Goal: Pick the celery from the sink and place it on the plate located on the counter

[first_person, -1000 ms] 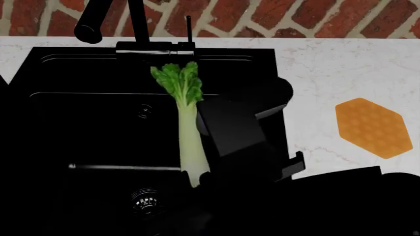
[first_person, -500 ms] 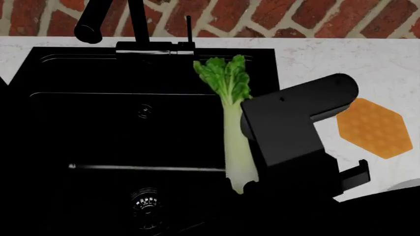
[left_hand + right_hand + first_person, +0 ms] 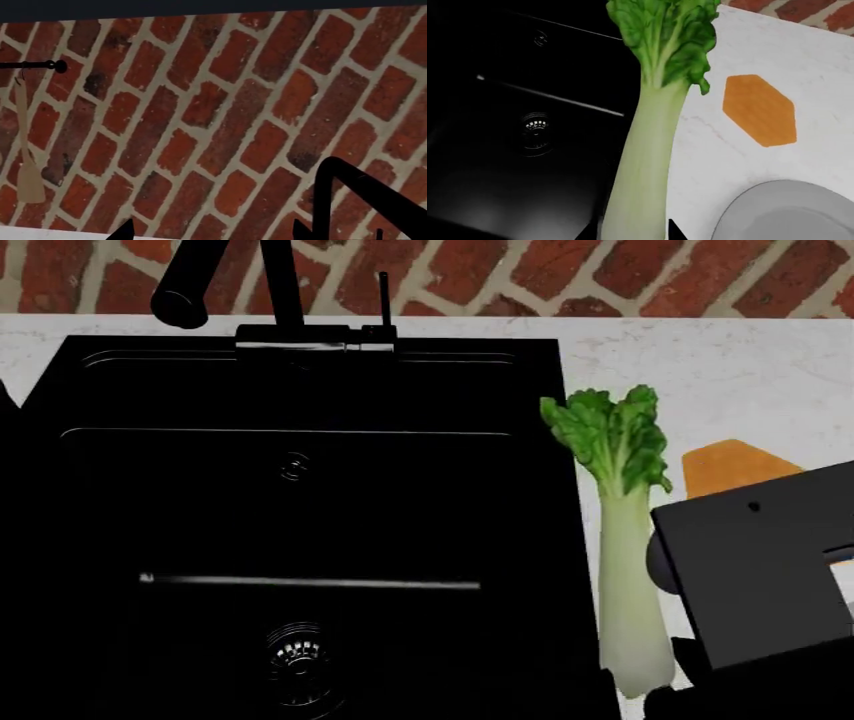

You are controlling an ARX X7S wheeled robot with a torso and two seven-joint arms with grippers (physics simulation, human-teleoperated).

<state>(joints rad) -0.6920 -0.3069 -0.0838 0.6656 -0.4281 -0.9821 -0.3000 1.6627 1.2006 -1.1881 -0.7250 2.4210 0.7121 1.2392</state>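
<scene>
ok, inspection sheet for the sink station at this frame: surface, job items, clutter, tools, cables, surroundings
Surface: white marble-look counter, bare where it shows.
Job's things: celery lifted, over the counter beside the sink's right edge, leaves toward the wall. Sink black, nothing seen in the basin besides the drain. Plate grey, nothing on the part in view; seen only in the right wrist view.
Clutter: orange hexagonal pad on the counter, apart from the plate.
Tools: right tool shut on the celery's stalk end. Left tool only tips in view, aimed at the wall; state unclear.
Cables: nothing seen.
Surroundings: brick wall, wooden spatula hanging from a rail, black faucet.
</scene>
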